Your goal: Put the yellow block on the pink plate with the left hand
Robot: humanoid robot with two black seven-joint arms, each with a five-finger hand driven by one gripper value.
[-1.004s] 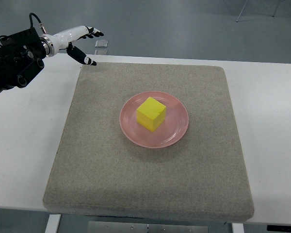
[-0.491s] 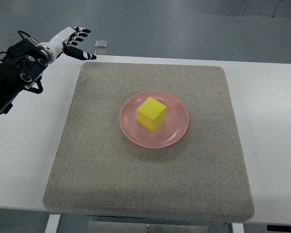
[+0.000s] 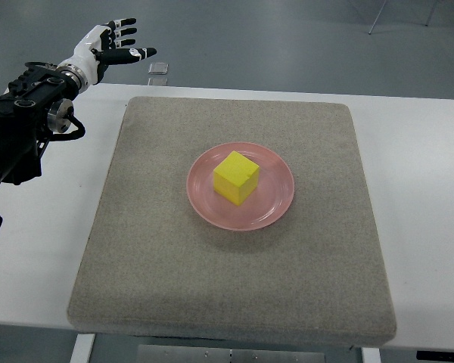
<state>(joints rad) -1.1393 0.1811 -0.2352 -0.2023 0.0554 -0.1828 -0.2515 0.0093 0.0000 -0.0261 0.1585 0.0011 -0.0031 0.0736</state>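
Observation:
The yellow block [image 3: 236, 176] sits in the middle of the pink plate [image 3: 276, 204], which lies at the centre of the grey mat [image 3: 234, 295]. My left hand [image 3: 115, 45] is at the top left, beyond the table's far edge and well away from the plate. Its fingers are spread and hold nothing. The black left arm [image 3: 23, 121] comes in from the left edge. The right arm is out of view.
The mat lies on a white table [image 3: 424, 189]. A small clear object [image 3: 159, 68] lies on the floor just beyond the table's far edge, next to my left hand.
My left hand has moved up and away from the mat's far left corner, rising past the table's far edge. The block and plate have not moved.

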